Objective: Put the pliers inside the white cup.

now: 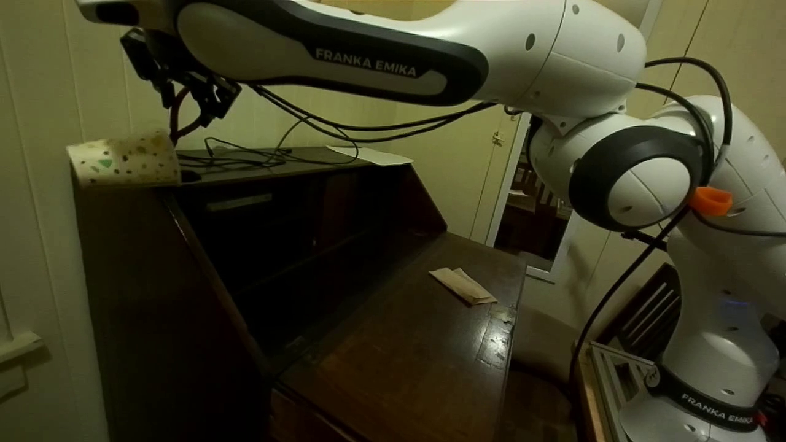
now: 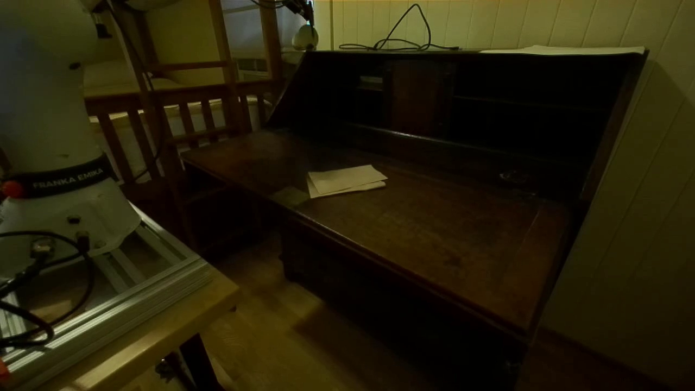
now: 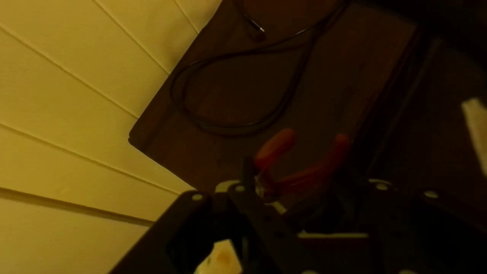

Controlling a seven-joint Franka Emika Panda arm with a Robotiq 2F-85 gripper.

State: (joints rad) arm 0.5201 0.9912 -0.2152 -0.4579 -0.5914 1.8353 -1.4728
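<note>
The white cup [image 1: 126, 161] lies on its side at the end of the desk's top, its wide end pointing right, with coloured specks on its wall. It seems to show end-on in an exterior view [image 2: 305, 37], and a piece of it shows in the wrist view [image 3: 220, 260]. My gripper [image 1: 189, 113] is just above the cup's wide end. In the wrist view, my gripper [image 3: 298, 167] has the red-handled pliers [image 3: 276, 149] between its fingers, which press on them. The pliers [image 1: 177, 116] point handles down; their jaws are hidden.
Thin black cables [image 1: 245, 161] loop over the dark desk top and also show in an exterior view [image 2: 404, 42]. A white sheet [image 1: 374, 156] lies at the top's far end. A folded paper [image 1: 463, 285] lies on the lowered leaf. A panelled wall stands behind the desk.
</note>
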